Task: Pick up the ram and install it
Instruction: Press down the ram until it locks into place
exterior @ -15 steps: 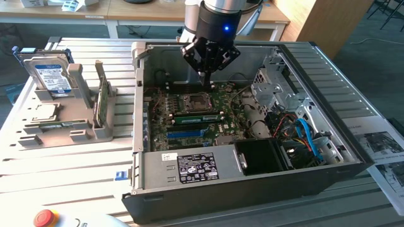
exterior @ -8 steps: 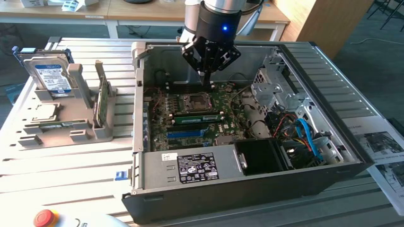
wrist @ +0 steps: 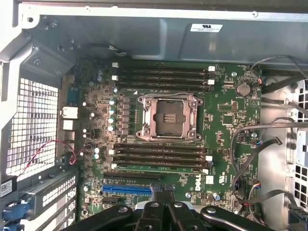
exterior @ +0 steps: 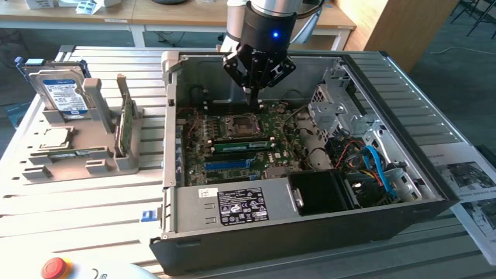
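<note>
The ram (exterior: 243, 145), a long thin green stick, stands on edge in a motherboard slot between the CPU socket (exterior: 236, 125) and the blue slot strip (exterior: 232, 165). In the wrist view it is a thin line (wrist: 161, 164) in the slot row nearest the blue strip (wrist: 126, 189). My gripper (exterior: 254, 103) hangs inside the open computer case (exterior: 310, 218), above the near part of the motherboard in front of the CPU socket, apart from the ram. Its fingers (wrist: 155, 198) are shut together with nothing between them.
A grey holder (exterior: 85, 165) at the exterior view's left carries a hard drive (exterior: 64, 96), a tall upright green card (exterior: 124, 125) and a flat green stick (exterior: 74, 153). Cables (exterior: 372, 165) and a drive cage (exterior: 337, 107) crowd the case's right side. A red button (exterior: 54, 267) sits at the front.
</note>
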Robot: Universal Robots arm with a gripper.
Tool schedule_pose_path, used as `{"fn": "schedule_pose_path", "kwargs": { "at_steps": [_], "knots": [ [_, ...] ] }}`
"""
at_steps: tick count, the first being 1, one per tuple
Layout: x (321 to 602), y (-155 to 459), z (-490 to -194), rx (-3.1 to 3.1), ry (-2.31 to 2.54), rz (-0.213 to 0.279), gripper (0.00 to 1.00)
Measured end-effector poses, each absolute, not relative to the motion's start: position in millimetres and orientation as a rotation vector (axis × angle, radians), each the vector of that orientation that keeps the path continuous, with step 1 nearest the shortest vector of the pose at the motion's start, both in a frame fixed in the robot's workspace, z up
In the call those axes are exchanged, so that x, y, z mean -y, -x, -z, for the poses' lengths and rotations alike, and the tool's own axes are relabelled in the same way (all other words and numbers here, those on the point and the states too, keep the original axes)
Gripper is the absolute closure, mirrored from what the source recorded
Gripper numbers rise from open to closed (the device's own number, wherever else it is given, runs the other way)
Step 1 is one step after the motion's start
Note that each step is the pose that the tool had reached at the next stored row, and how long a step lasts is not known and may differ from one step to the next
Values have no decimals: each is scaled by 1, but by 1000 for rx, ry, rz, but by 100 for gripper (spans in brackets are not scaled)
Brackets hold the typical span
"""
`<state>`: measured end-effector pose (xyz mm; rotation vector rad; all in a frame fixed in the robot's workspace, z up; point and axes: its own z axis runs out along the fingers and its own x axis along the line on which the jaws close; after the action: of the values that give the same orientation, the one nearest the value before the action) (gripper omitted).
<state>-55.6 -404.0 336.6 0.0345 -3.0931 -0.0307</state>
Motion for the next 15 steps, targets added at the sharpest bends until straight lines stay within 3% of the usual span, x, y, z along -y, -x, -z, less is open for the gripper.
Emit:
{"fn": "schedule_pose_path", "kwargs": {
  "at_steps": [15],
  "knots": [
    [404, 56, -337, 3102, -34, 13, 90]
  ]
}}
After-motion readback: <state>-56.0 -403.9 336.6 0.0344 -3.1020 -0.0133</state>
